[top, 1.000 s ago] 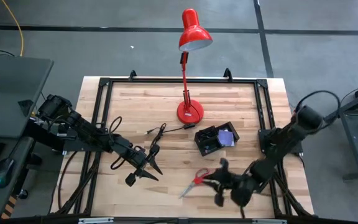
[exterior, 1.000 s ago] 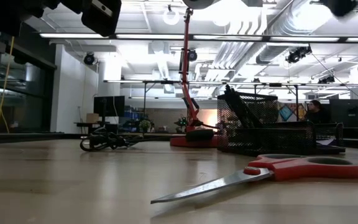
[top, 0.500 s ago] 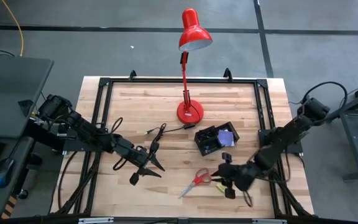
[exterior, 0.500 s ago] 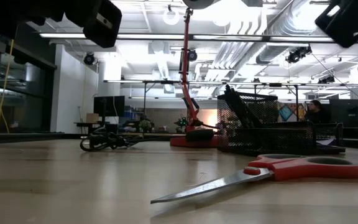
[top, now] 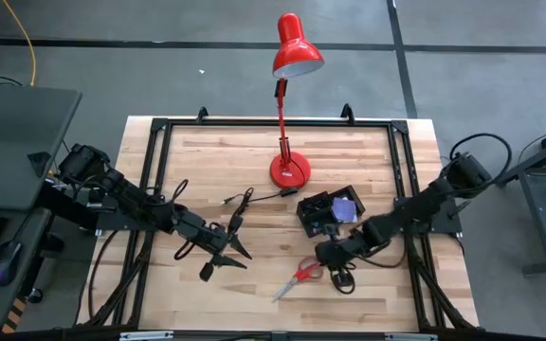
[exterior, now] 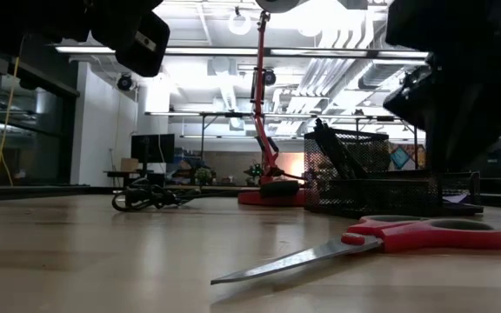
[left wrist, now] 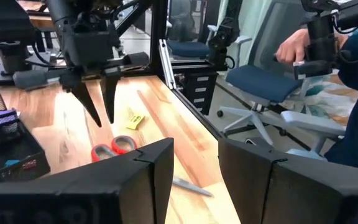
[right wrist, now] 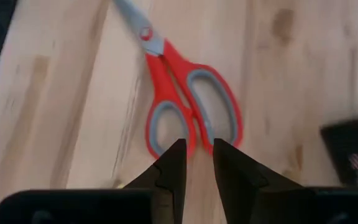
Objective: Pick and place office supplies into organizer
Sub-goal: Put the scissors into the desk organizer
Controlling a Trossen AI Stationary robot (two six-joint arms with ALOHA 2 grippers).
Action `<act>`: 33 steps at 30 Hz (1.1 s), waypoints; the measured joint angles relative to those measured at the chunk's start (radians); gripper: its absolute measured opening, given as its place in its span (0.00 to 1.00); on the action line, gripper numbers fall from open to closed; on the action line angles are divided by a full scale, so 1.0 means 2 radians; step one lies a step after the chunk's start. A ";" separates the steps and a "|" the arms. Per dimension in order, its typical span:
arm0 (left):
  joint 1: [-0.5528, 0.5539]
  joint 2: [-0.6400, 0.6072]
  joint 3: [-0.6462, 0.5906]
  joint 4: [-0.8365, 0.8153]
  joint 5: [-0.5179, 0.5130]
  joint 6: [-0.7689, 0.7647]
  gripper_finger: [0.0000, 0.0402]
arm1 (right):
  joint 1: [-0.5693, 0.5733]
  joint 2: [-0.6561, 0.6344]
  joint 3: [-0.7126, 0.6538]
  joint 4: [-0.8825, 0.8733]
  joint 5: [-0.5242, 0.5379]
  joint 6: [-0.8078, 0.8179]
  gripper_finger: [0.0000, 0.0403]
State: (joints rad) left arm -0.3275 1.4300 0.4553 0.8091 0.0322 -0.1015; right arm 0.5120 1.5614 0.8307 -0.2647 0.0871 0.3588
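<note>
Probably a robotics lab: exposed ceiling ducts [exterior: 337, 35], strip lights, office chairs [left wrist: 272, 81], framed wooden worktable [top: 254, 161].

lamp: red desk lamp [top: 290, 170], round base on the table's far middle, shade beyond the far edge
cable: black coiled cable [top: 238, 202], left of the lamp base
chair: blue office chair [left wrist: 269, 81], beyond the table

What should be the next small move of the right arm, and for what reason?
Probably lower the right gripper onto the handles of the scissors and close. Its fingers stand slightly apart above the handles, and the scissors lie flat on the table, outside the organizer.
</note>
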 joint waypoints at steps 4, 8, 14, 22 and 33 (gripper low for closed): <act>0.000 0.000 0.000 -0.001 0.000 0.000 0.29 | -0.008 0.016 0.000 0.027 -0.022 -0.046 0.18; 0.000 0.000 0.000 -0.003 0.000 0.000 0.29 | -0.008 0.035 0.012 0.025 -0.019 -0.090 0.19; 0.000 0.000 0.000 -0.003 0.000 0.000 0.29 | -0.007 0.086 0.063 -0.009 0.013 -0.113 0.29; 0.000 0.000 0.000 -0.004 0.000 0.000 0.29 | -0.008 0.117 0.113 -0.060 0.039 -0.123 0.32; 0.000 0.000 0.000 -0.010 0.000 0.000 0.29 | 0.000 0.118 0.112 -0.072 0.021 -0.079 0.32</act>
State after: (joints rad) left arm -0.3275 1.4300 0.4553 0.7898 0.0324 -0.1020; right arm 0.5129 1.7973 1.0546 -0.4079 0.1290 0.2000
